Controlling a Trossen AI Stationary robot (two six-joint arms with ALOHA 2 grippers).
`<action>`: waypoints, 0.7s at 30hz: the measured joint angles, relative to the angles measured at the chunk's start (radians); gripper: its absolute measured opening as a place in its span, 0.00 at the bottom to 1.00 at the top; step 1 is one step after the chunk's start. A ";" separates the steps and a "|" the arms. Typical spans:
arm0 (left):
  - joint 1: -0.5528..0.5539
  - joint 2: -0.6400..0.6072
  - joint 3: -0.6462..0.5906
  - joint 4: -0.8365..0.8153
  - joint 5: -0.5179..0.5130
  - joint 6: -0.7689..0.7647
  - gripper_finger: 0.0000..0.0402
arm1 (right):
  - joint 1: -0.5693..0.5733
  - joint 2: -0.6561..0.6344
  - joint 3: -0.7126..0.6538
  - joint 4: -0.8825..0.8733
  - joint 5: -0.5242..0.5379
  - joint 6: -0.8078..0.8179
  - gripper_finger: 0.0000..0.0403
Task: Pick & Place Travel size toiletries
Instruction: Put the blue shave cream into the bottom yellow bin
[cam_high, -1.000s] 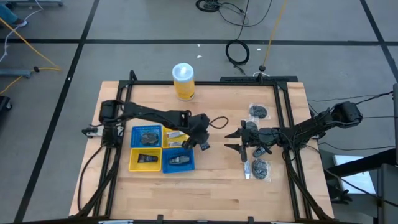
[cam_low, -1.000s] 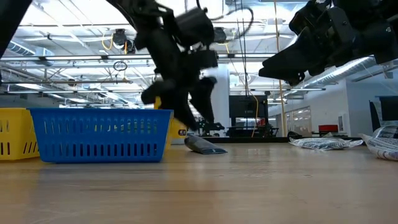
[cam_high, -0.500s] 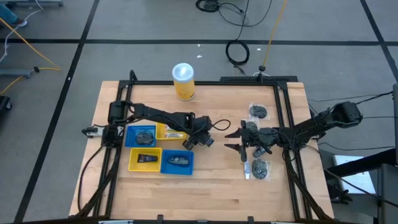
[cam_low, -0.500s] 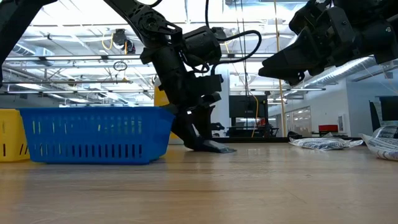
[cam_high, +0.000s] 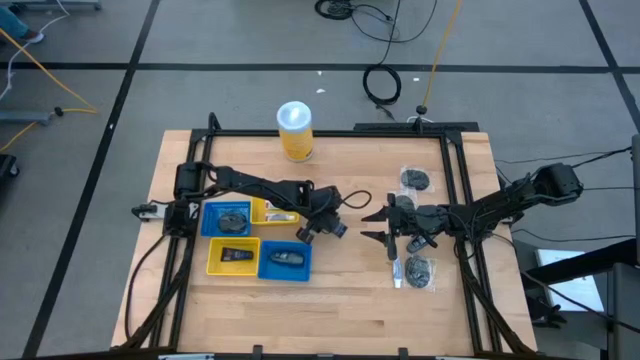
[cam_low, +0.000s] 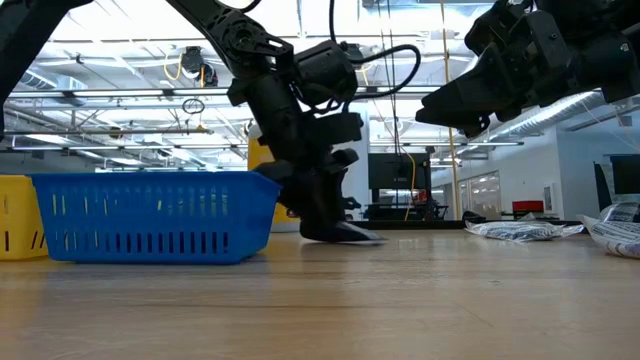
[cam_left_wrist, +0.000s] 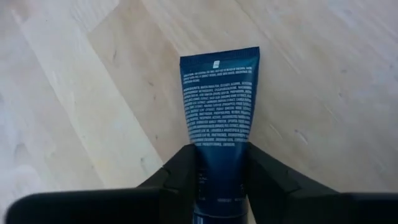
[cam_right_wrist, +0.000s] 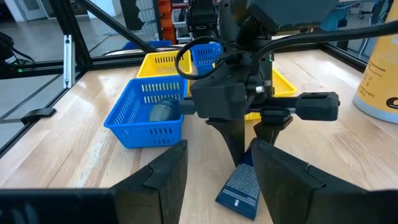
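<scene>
From above, at the centre of the frame, I see the left gripper (cam_high: 322, 231) down on the wooden table (cam_high: 350, 290), just right of the four square trays (cam_high: 258, 240). The tube under it is hidden here. At right of centre the right gripper (cam_high: 377, 226) hovers with its fingers spread apart, holding nothing. Several toiletries, some wrapped, lie near it, above and below it in the frame.

At table level, the left gripper (cam_low: 328, 222) stands left of centre, fingertips on a flat dark tube (cam_low: 352, 234) that lies on the wood just right of the blue tray (cam_low: 150, 215). The right gripper (cam_low: 445, 108) hangs at upper right.

Through the left wrist camera, the tube (cam_left_wrist: 219, 99) fills the middle: dark navy blue, flat, its crimped end pointing away, covered in small pale print. My two fingers (cam_left_wrist: 185, 168) press against its sides at the near end, clamped on it.

Through the right wrist camera, low in the middle, the tube (cam_right_wrist: 239, 186) rests on the table under the left gripper (cam_right_wrist: 247, 149), between my own spread fingers (cam_right_wrist: 166, 177).
</scene>
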 joint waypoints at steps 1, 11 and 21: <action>0.000 0.000 0.000 0.006 0.000 -0.003 0.24 | 0.000 0.000 0.000 0.000 0.000 0.000 0.43; -0.043 -0.048 0.000 0.054 -0.084 -0.050 0.13 | 0.000 0.000 0.000 -0.006 0.000 0.000 0.43; -0.167 -0.337 0.000 -0.160 -0.141 -0.211 0.12 | 0.000 0.000 0.000 -0.006 0.000 0.000 0.43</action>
